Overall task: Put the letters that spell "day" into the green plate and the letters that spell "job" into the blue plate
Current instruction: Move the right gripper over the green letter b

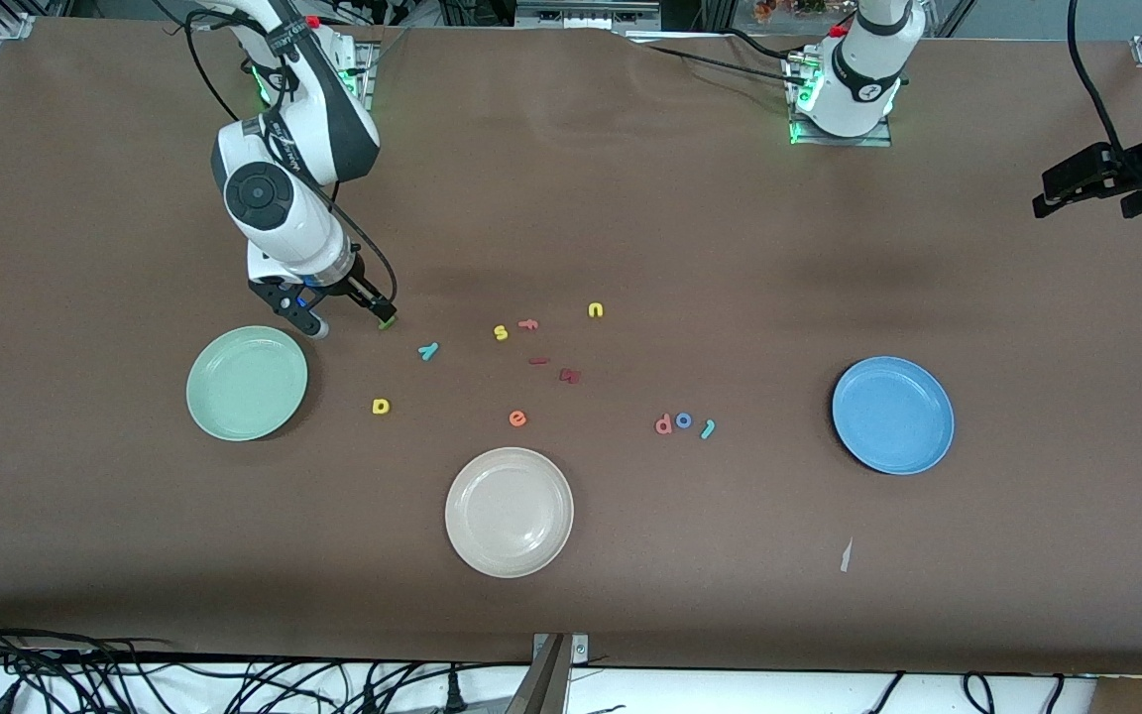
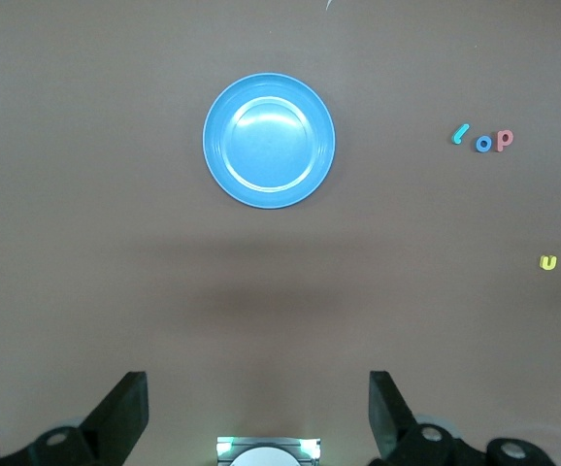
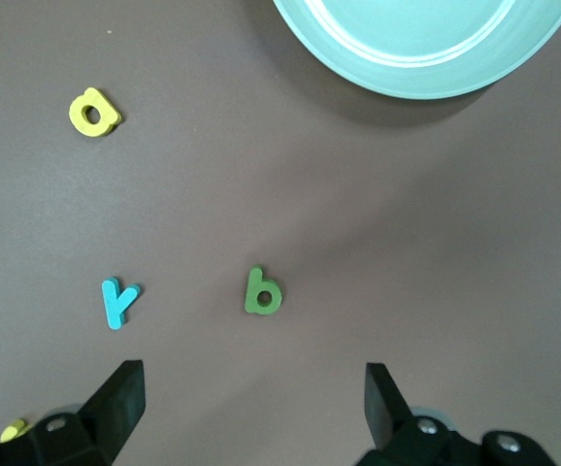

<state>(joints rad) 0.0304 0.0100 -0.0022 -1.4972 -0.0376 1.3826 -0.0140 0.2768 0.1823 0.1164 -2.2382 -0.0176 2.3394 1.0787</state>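
Note:
My right gripper (image 1: 348, 322) (image 3: 251, 400) hangs open and empty over the table beside the green plate (image 1: 247, 383) (image 3: 426, 53). The green "b" (image 1: 388, 324) (image 3: 263, 292) lies just ahead of its jaws, untouched. The teal "y" (image 1: 428, 350) (image 3: 117, 302) and yellow "d" (image 1: 380, 406) (image 3: 93, 112) lie close by. The teal "j" (image 1: 708, 428) (image 2: 460, 133), blue "o" (image 1: 683, 421) (image 2: 482, 145) and salmon "p" (image 1: 663, 425) (image 2: 503, 140) sit in a row near the blue plate (image 1: 893, 415) (image 2: 269, 141). My left gripper (image 1: 1086, 193) (image 2: 258, 408) waits open, high at its end of the table.
A cream plate (image 1: 509, 512) lies nearest the front camera. Loose in mid-table are a yellow "s" (image 1: 501, 332), a pink "f" (image 1: 528, 323), a yellow "u" (image 1: 596, 310) (image 2: 548, 262), an orange "e" (image 1: 517, 418) and two dark red letters (image 1: 570, 375).

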